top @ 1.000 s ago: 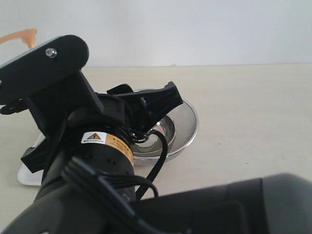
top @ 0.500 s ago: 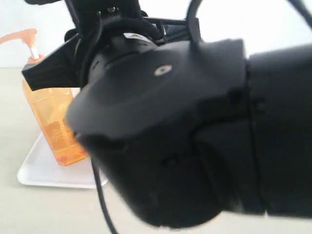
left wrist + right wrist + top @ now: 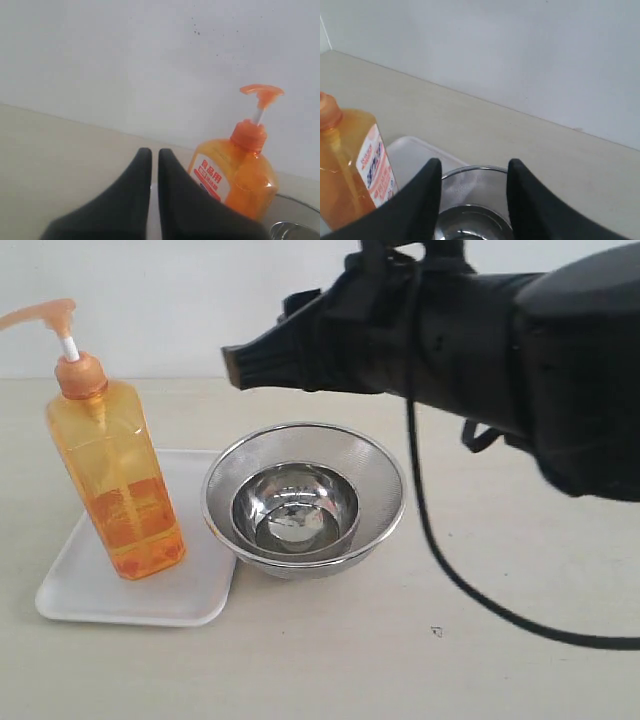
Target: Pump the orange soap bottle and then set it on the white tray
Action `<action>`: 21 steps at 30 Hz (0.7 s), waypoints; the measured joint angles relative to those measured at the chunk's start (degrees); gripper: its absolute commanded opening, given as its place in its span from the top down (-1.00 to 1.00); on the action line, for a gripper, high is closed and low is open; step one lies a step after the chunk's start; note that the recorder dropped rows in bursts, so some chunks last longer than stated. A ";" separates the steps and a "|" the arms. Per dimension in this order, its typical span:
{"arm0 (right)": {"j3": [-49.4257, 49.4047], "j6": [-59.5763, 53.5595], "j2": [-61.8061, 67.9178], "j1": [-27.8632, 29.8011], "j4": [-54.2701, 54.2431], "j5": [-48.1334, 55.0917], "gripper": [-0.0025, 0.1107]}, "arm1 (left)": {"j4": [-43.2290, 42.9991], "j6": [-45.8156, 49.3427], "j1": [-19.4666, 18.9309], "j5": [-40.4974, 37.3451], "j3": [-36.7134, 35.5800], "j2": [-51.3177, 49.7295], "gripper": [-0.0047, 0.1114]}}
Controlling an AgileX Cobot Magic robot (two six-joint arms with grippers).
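Observation:
The orange soap bottle (image 3: pixel 115 480) stands upright on the left part of the white tray (image 3: pixel 190 590), with its pump head up and nothing touching it. In the exterior view my right gripper (image 3: pixel 245 362) hangs high above the steel bowl, pointing left and well clear of the bottle. Its wrist view shows it open (image 3: pixel 474 164) and empty, with the bottle (image 3: pixel 345 170) and the tray (image 3: pixel 415 155) off to one side. My left gripper (image 3: pixel 150 152) is shut on nothing, and the bottle (image 3: pixel 235 175) stands just beyond it with its label facing the camera. The exterior view does not show the left gripper.
A round steel bowl (image 3: pixel 370 470) sits right beside the tray, touching or nearly touching its edge; it lies below the right gripper's fingers (image 3: pixel 475 187). A black cable (image 3: pixel 440 560) droops from the right arm over the table. A white wall stands behind.
The black arms that filled the exterior view have pulled away, up and to the right. The bottle, tray and bowl now show in full. The bottle has stayed where it was.

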State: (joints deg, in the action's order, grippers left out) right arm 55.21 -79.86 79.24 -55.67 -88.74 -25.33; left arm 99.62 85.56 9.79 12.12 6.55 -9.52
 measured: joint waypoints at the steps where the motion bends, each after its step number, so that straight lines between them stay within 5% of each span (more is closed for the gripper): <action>1: -0.90 0.09 -0.97 1.22 0.00 1.35 0.29 | 0.00 0.00 0.00 0.00 0.00 0.00 0.84; 11: -14.47 0.47 -15.36 19.95 0.48 20.78 0.29 | 0.00 0.00 0.00 0.00 0.00 0.00 0.84; 21: -30.39 0.64 -37.04 34.15 0.48 24.56 0.29 | 0.00 0.00 0.00 0.00 0.00 0.00 0.84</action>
State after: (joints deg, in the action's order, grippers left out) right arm 24.82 -79.22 42.20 -21.52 -88.26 -0.77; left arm 99.62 85.56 9.79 12.12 6.55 -9.52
